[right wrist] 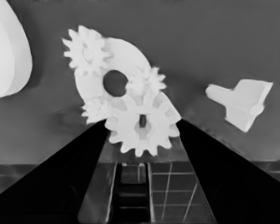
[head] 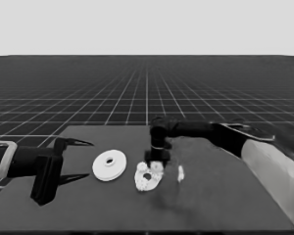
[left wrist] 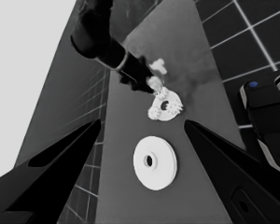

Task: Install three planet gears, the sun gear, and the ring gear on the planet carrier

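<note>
Head view, right gripper (head: 157, 162): you see it pointing down at the far edge of the smaller round part (head: 148, 178); its fingertips are hidden among the gears (head: 143, 167), which blur together here.
Head view, larger round part (head: 109, 165): flat on the table (head: 220, 196), just left of the smaller one, apart from it.
Head view, left gripper (head: 81, 159): parked at the left end, fingers spread wide over bare table.
Head view, thin white piece (head: 181, 173): right of the smaller part.
Left wrist view, right arm (left wrist: 107, 46): you see it reaching to the smaller part; its fingertips are lost behind white blobs.
Right wrist view, held gear (right wrist: 142, 123): clamped between the right fingers, overlapping the smaller part's edge; three other gears sit around the hole. The larger part is cut off at the edge.
</note>
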Motion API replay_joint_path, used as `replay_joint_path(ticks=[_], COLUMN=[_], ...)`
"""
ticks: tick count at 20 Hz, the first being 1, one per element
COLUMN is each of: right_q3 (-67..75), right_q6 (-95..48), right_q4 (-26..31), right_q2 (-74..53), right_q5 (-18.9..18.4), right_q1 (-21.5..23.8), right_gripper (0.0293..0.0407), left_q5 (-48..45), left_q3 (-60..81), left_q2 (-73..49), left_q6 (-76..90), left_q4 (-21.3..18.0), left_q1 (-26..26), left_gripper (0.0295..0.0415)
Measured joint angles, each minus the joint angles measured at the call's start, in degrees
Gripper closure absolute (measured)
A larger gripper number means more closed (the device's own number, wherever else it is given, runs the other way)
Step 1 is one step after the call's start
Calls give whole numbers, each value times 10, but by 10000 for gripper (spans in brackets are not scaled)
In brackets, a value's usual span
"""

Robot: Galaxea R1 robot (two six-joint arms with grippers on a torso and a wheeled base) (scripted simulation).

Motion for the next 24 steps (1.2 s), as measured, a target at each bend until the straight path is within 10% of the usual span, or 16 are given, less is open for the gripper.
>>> replay_joint_path(ticks=[24], right_q3=[-163], right_q6=[-25], right_q4=[-64], right_q2=[97], right_q5=[27], right_q1=[-76], right_gripper=[391], left_q5=[0], left_q3=[0], left_q2=[0], left_q6=[0], left_q4=[0], left_q1=[0], left_gripper=[326])
